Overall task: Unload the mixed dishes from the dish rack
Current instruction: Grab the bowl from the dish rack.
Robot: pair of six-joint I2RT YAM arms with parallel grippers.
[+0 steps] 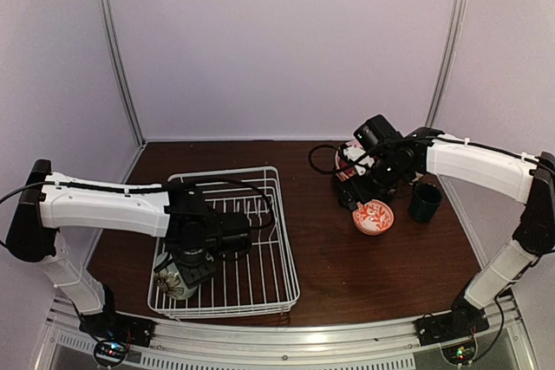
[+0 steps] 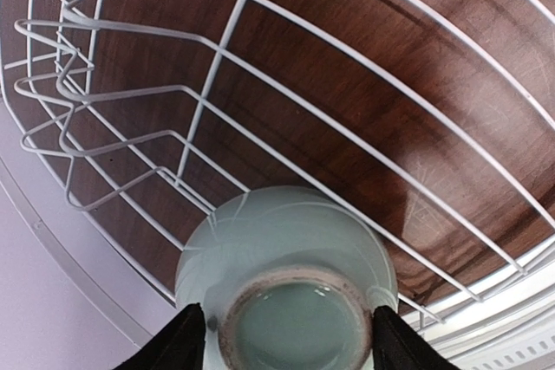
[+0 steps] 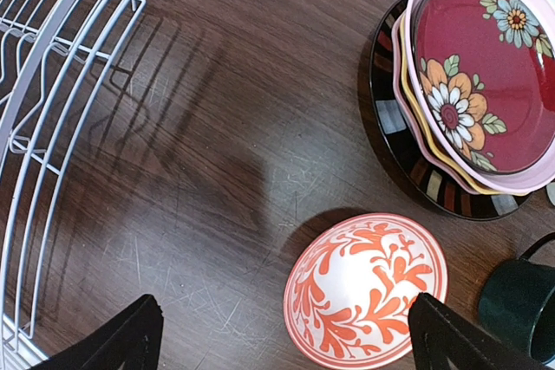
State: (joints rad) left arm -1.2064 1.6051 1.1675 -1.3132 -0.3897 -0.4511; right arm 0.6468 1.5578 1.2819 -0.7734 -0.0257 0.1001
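Observation:
The white wire dish rack (image 1: 260,172) sits left of centre; its wires fill the left wrist view (image 2: 221,41). My left gripper (image 1: 184,273) is in the rack's near-left corner, its jaws closing on an upside-down pale-green bowl (image 2: 286,249), which shows in the top view (image 1: 172,283). My right gripper (image 1: 360,192) is open and empty above the table, with the upright pink-white bowl (image 3: 364,288) just inside its right finger (image 3: 451,340). A stack of plates (image 3: 481,75) with a floral red one on top lies beyond it, and a teal mug (image 3: 520,305) stands to its right.
The rack's corner (image 3: 58,36) shows at the left of the right wrist view. In the top view the plates (image 1: 347,162), pink-white bowl (image 1: 374,217) and mug (image 1: 425,201) cluster at the right. Enclosure walls surround the dark wood table (image 1: 329,266).

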